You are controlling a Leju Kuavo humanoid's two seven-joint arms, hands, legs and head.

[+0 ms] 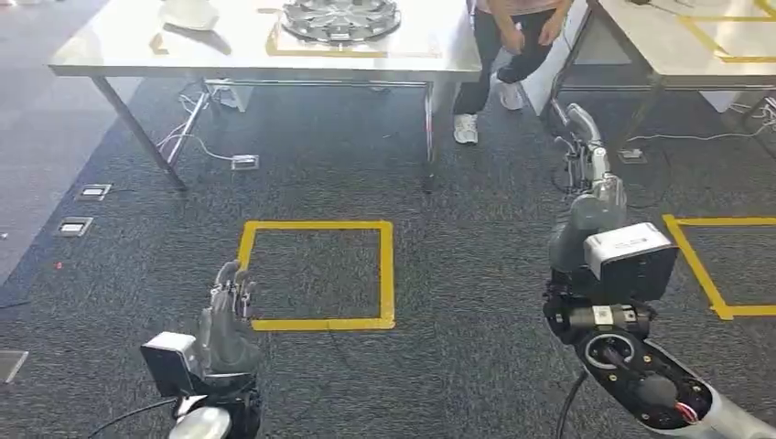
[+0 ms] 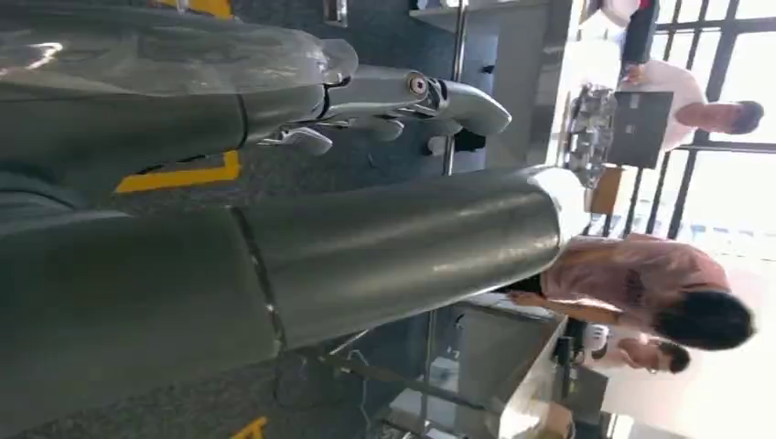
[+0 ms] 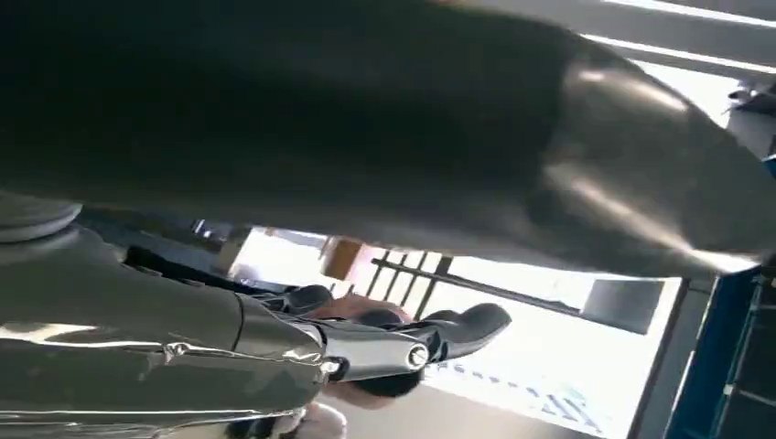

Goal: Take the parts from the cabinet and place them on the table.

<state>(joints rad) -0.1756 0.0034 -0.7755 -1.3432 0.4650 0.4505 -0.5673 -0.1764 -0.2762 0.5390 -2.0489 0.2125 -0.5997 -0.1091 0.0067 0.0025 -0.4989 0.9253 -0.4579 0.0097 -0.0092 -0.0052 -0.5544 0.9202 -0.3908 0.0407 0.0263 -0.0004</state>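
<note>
A dark grey carpeted floor (image 1: pixel 439 274) carries everything in the head view. On it a square outline of yellow tape (image 1: pixel 317 274) is marked near the middle, and part of a second yellow outline (image 1: pixel 705 265) lies off to the right. Floor socket plates (image 1: pixel 84 208) sit at the left, and white cables (image 1: pixel 197 137) trail under a pale worktop (image 1: pixel 119 46) that stands on slanted metal legs. On that worktop lies a silver wheel cover (image 1: pixel 340 18) inside a yellow taped frame, with a white object (image 1: pixel 190 13) beside it. A second worktop (image 1: pixel 668 41) stands at the right, also marked with yellow tape.
</note>
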